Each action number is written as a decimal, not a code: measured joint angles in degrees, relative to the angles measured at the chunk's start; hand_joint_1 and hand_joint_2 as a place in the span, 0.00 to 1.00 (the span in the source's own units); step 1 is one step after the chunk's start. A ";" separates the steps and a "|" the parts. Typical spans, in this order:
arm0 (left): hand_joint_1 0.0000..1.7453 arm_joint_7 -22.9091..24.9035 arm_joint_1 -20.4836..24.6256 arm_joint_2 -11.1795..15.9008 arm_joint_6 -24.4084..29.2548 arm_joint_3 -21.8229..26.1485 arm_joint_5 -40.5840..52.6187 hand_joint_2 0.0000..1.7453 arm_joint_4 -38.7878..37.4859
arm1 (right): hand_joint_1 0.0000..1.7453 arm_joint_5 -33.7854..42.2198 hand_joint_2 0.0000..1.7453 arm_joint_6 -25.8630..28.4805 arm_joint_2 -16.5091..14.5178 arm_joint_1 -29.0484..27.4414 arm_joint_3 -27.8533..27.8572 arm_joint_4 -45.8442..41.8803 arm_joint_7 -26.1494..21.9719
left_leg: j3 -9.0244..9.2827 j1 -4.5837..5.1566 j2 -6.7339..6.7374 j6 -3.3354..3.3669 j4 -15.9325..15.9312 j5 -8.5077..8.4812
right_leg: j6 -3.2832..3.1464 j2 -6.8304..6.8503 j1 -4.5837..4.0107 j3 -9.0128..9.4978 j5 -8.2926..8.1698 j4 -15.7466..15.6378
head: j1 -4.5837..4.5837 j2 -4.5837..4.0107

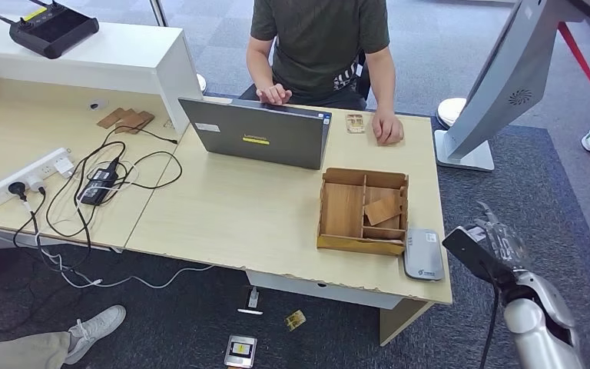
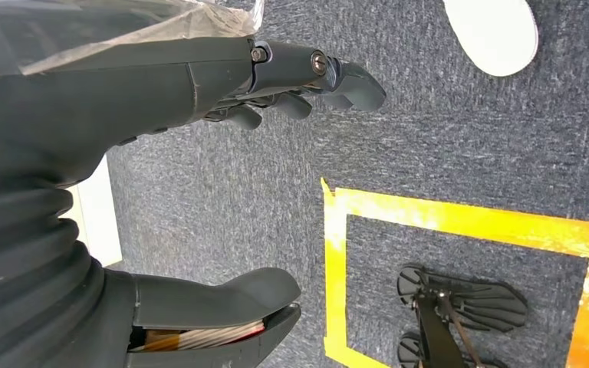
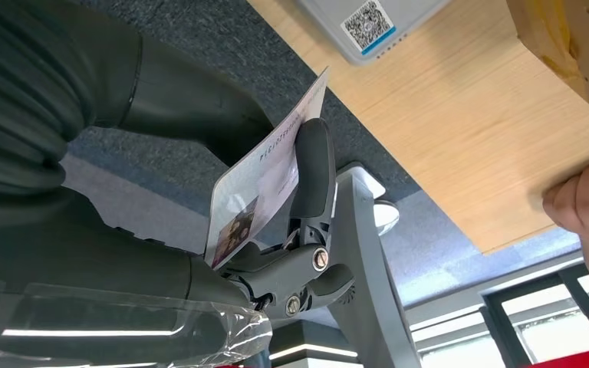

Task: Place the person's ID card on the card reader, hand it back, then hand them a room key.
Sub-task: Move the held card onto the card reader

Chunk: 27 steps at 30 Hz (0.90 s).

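- The ID card (image 3: pixel 264 184) is being pinched between the thumb and a dark finger of the right hand (image 3: pixel 199 207), its photo face turned toward the wrist camera.
- In the head view, the right hand (image 1: pixel 492 246) is being held off the near right corner of the desk (image 1: pixel 238 215), just right of the card reader (image 1: pixel 423 254).
- The grey card reader is being seen lying flat at the desk's near right edge, touching or just beside the wooden compartment tray (image 1: pixel 362 211), in which a wooden room key card (image 1: pixel 382 210) is lying tilted.
- A second card (image 1: pixel 355 123) is lying at the far edge, beside the hand of the seated person (image 1: pixel 388 129).
- An open laptop (image 1: pixel 257 132) is being used by that person, left of the tray.
- The left hand (image 2: pixel 199 192) is being held over grey carpet with yellow tape (image 2: pixel 460 218), its fingers apart and nothing being gripped.
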<state>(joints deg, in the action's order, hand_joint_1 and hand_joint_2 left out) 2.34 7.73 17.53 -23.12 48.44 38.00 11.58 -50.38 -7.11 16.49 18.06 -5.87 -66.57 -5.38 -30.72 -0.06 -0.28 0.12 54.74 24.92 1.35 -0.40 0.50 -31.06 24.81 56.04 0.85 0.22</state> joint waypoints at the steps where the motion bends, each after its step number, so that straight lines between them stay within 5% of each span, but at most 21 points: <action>1: 0.00 0.00 0.00 0.00 -0.05 0.03 0.06 1.00 0.00 | 1.00 -0.13 1.00 -0.12 -0.11 -0.08 -0.03 0.14 -0.05 | 0.00 0.00 0.00 0.00 0.00 0.00 | 0.00 0.00 0.00 0.00 0.00 0.00 | 0.00 0.00; 27: 0.00 -0.01 0.25 -0.02 -0.26 0.20 1.14 1.00 -0.02 | 1.00 -1.84 1.00 -1.55 -2.28 2.56 -2.11 9.04 0.04 | -0.02 0.00 -0.01 0.00 0.00 0.00 | 0.00 0.00 0.00 0.01 0.00 0.00 | 0.00 0.00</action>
<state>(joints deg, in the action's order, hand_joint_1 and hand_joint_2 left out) 2.33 7.97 17.51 -23.39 48.64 39.14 11.57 -52.21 -8.67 14.20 20.62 -7.98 -57.52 -5.34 -30.73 -0.06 -0.28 0.12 54.74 24.92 1.35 -0.39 0.51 -31.05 24.81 56.04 0.85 0.22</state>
